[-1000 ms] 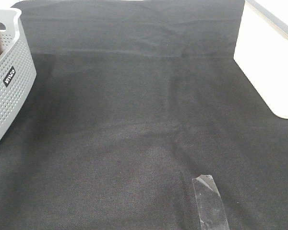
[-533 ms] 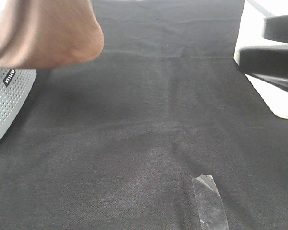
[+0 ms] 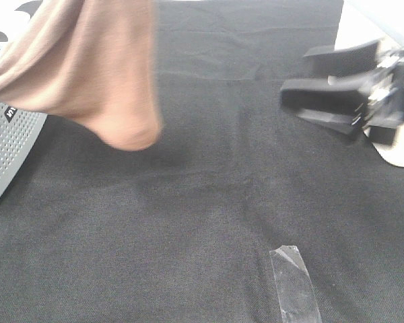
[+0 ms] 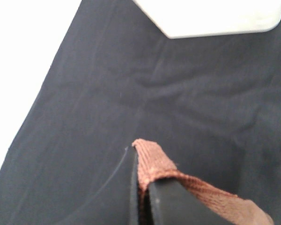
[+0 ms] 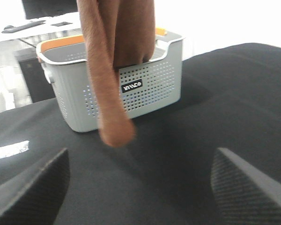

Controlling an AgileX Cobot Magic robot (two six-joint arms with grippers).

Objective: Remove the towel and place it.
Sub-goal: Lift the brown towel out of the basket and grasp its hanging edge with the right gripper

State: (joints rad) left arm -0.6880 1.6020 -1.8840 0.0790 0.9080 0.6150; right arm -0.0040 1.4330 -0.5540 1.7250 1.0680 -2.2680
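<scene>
Since half a second ago your towel (image 3: 101, 74) has swung lower and further right. It now hangs in the air at the far left, its rounded tip over the black cloth (image 3: 202, 222), just right of the grey basket (image 3: 7, 148). Your left gripper (image 4: 141, 180) is clamped on a folded hem, the fabric pinched between both jaws. Your right gripper (image 3: 296, 70) has come further in from the right, jaws spread wide on nothing, well apart from the towel.
</scene>
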